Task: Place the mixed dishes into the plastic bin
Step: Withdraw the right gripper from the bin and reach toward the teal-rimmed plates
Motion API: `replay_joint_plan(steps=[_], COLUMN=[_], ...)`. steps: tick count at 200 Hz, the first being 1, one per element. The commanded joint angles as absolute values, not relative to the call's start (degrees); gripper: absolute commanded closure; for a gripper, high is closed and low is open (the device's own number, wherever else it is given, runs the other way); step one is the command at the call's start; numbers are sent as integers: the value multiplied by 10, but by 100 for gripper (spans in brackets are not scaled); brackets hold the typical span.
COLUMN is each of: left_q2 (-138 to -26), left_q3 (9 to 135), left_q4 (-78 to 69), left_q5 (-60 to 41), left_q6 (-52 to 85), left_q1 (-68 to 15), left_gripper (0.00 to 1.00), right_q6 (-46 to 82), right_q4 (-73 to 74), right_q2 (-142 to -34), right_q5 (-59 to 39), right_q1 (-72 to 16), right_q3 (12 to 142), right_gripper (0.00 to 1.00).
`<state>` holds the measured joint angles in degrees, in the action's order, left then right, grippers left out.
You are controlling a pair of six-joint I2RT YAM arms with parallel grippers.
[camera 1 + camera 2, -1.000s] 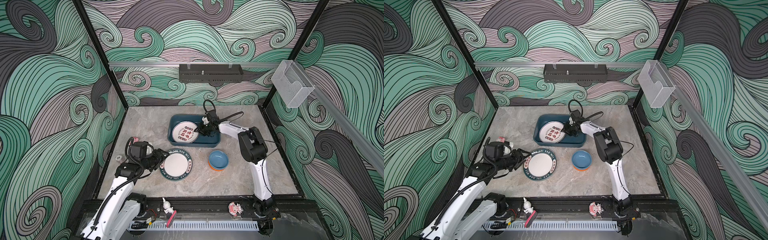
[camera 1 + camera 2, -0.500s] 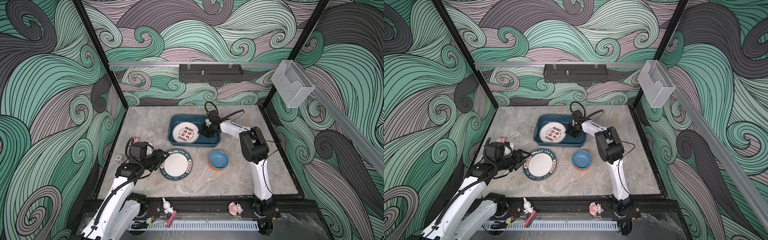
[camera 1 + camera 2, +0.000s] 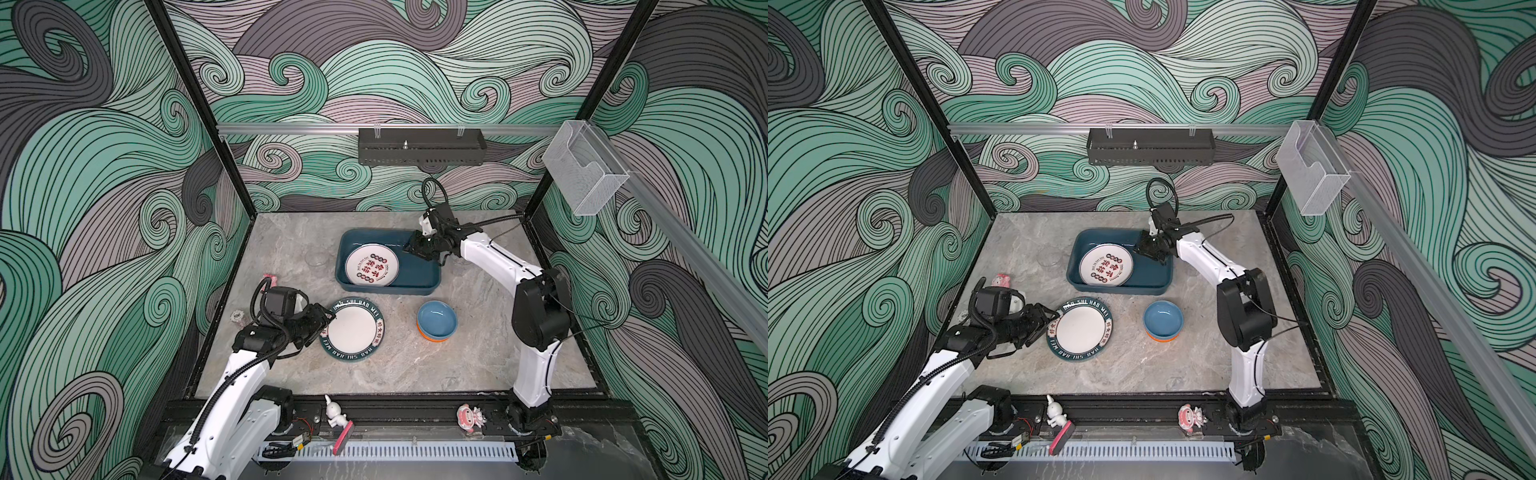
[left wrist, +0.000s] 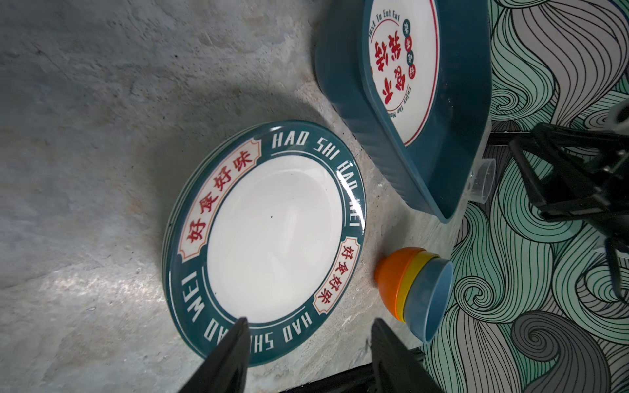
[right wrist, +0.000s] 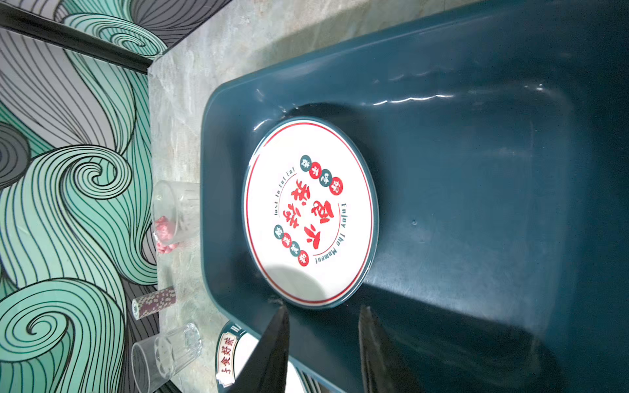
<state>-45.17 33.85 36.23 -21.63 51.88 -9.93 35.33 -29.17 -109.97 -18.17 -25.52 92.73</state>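
Note:
The teal plastic bin [image 3: 390, 289] sits at the table's far middle. A white plate with red characters [image 3: 372, 264] lies flat in its left half. My right gripper [image 5: 323, 308] hovers open and empty over the bin, just beyond that plate's edge. On the table nearer the front lies a plate with a teal lettered rim [image 3: 353, 329]. My left gripper [image 4: 309, 323] is open at this plate's left edge, one finger over the rim. Stacked bowls [image 3: 437, 321], blue on top, stand to the plate's right. Two clear tumblers [image 5: 177, 211] [image 5: 163, 354] stand left of the bin.
A poker-chip stack [image 3: 237, 317] and a small pink figure [image 3: 271, 277] sit by the left wall. Figurines [image 3: 333, 411] [image 3: 469, 417] stand on the front rail. A black tray [image 3: 422, 151] hangs on the back wall, and a clear box [image 3: 584, 174] on the right.
My right gripper's jaws have widened, and its arm has drawn back a little to the right, away from the plate in the bin. The left arm has lowered slightly.

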Motion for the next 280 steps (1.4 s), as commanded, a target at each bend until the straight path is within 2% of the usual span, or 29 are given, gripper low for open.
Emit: replay_joint_plan(steps=[1,43,100,210,280], left_q2=[-452,-460,-498,-638,-663], left_q3=[369,377,364,338,327], left_q4=[393,434,451,381,349], left_q5=[-190,-152,-120,-156,-160], left_q6=[503,491,484,471,471], left_q1=[-97,-95,-94,-94,-94], left_gripper=[40,40,37,37,39], right_q6=[329,303,273,260,250], right_q4=[-327,-359,-396,-414,-442], right_q2=[-1063,-1010,-984,-1058,-1125], right_q5=[-188,-187,-168,-140,-121], right_q1=[-262,-291,-354,-455,-484], right_q3=[905,874,845,851,893], right_gripper=[63,57,56,57,56])
